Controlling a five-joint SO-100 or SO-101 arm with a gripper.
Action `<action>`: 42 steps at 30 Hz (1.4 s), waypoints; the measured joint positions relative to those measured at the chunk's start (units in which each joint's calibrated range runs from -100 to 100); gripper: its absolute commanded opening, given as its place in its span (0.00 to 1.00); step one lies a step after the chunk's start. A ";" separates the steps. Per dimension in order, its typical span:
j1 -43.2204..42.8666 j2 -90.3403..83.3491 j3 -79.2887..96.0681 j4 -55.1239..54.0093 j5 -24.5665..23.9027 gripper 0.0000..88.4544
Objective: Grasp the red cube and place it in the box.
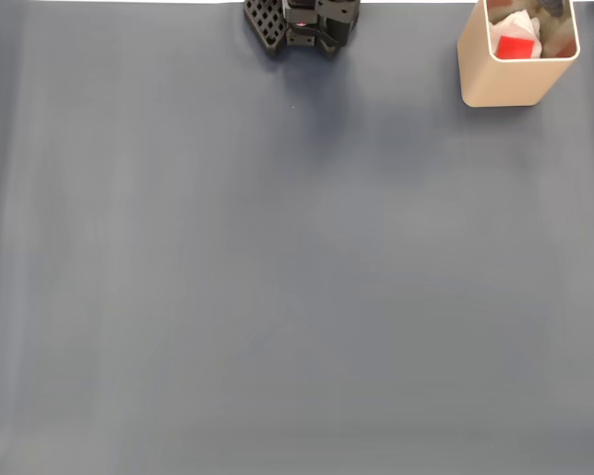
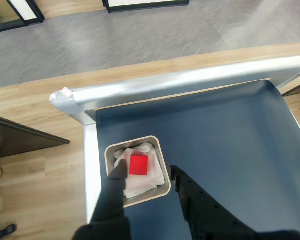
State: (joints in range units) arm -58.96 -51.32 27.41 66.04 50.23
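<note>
Red cube inside corner box

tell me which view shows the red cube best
The wrist view: it looks straight down into the box, so the red cube shows a full face, lying on white material. The fixed view catches the red cube only partly, behind the box wall.

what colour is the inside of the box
Beige, seen best in the wrist view: the box is beige outside too.
</note>
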 measured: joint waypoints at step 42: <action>23.83 3.39 0.00 -10.32 -2.25 0.00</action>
State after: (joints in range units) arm -35.14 -47.93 27.41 55.73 47.99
